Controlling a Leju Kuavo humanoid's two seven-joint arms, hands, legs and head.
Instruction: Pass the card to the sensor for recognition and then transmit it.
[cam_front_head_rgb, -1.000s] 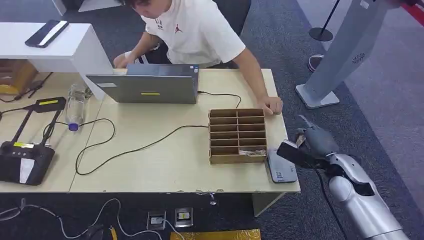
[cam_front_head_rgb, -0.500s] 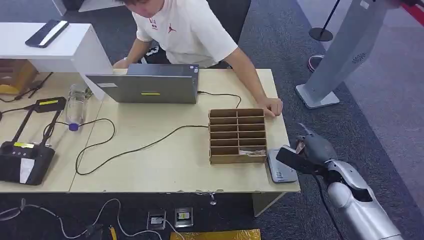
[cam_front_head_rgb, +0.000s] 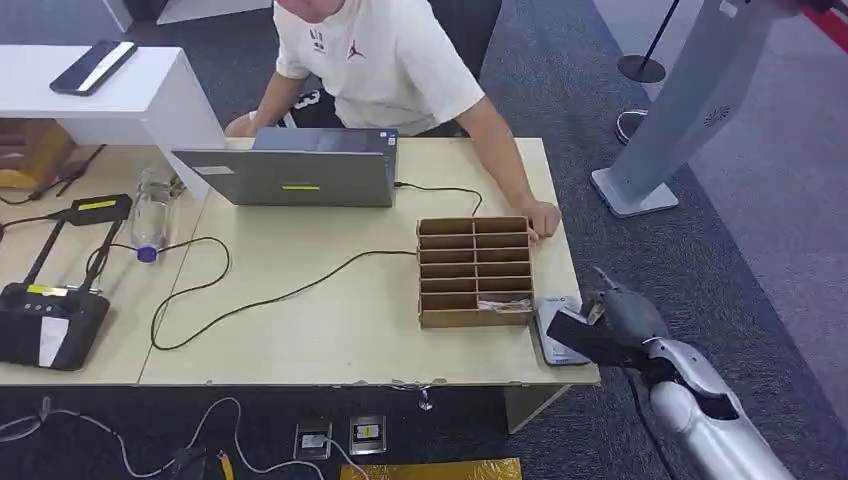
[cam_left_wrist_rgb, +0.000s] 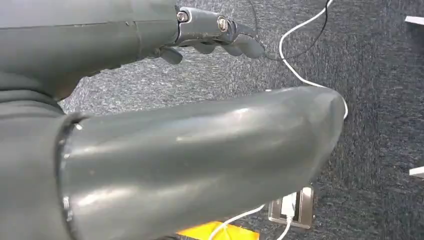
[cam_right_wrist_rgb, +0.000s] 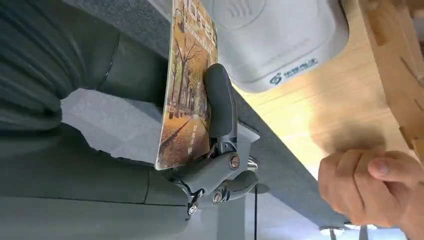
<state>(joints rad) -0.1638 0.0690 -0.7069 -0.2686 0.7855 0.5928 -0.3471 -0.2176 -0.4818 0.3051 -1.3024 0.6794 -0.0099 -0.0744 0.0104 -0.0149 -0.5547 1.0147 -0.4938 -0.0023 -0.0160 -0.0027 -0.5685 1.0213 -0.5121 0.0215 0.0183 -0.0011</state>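
My right hand hangs at the table's front right corner and pinches a card, which looks dark from above. The card covers the middle and right part of the grey sensor pad lying on that corner. In the right wrist view the card shows an autumn tree picture, standing on edge between the thumb and fingers of my right hand, close beside the sensor. My left hand hangs over the carpet, its fingers apart and holding nothing.
A wooden compartment box stands just left of the sensor. A person sits behind the table with one hand resting by the box's far corner. A laptop, a cable and a bottle lie further left.
My right hand has drawn the card back toward the table's front edge and lower, so it now overlaps the sensor. The person has shifted slightly.
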